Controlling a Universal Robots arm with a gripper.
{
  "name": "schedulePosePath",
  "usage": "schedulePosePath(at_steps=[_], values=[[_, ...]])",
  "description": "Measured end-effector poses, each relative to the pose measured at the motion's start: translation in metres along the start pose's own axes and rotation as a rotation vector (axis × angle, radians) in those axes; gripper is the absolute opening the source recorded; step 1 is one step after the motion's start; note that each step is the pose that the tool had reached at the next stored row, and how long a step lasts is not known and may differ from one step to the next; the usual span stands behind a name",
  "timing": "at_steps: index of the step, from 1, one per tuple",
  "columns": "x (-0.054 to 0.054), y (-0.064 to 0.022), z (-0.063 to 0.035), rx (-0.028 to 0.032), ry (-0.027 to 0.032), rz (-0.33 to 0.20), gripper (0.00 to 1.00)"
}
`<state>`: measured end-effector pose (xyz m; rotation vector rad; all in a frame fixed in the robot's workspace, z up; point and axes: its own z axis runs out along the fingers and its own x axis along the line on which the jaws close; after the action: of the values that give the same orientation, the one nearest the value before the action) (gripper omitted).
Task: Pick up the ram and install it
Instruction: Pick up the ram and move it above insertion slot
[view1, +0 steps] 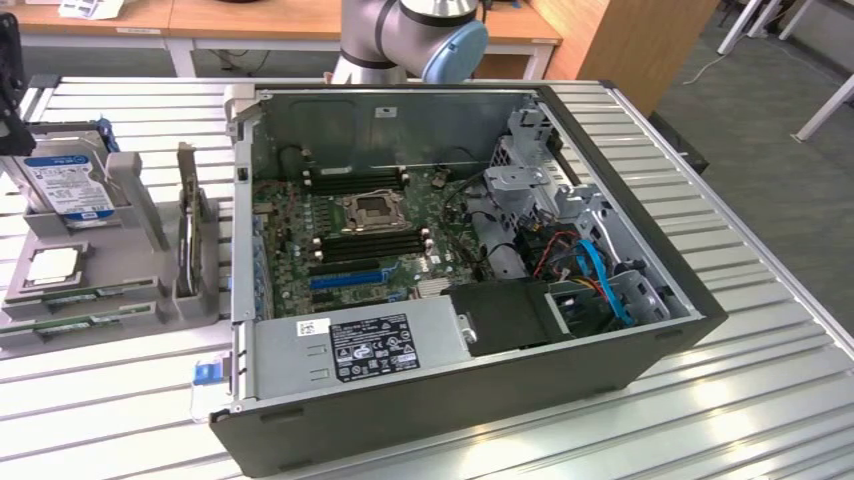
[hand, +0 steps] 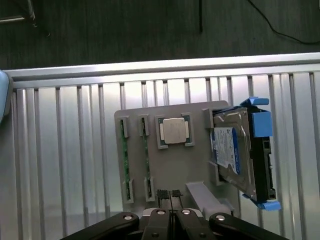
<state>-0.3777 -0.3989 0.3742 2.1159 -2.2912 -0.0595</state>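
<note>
Wrist view: finds gripper (hand: 170, 199) pinched fully shut and empty, poised over one edge of grey holder (hand: 172, 170) on slatted table (hand: 60, 150). Puts ram (hand: 146, 157) upright on its long edge in its slot toward holder's side edge, opp. hdd (hand: 232, 150), w/ cpu (hand: 174, 131) between. Second stick (hand: 123, 160) parallel, right at that side edge.

Key relation: ram off to one side of fingertips, not under them. Long axis running from gripper's edge of holder toward far edge, i.e. in line w/ seam between shut fingers, so prob. closing direction already across thin width. Nearer stick = the one by cpu. No contact w/ either.

Ext. view: places holder near table's edge on exterior view's left, beside open pc case (view1: 467, 420).
</note>
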Motion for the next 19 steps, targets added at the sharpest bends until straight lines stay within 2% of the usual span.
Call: schedulePosePath(at_steps=[3,14,19], values=[[0.0000,0.0000,0.0000,-0.0003,0.0011,-0.024,0.10],[0.0033,-0.0003,0.0000,-0.0003,0.0011,-0.025,0.10],[0.0046,-0.0004,0.0000,-0.0005,-0.0029,-0.025,0.10]])
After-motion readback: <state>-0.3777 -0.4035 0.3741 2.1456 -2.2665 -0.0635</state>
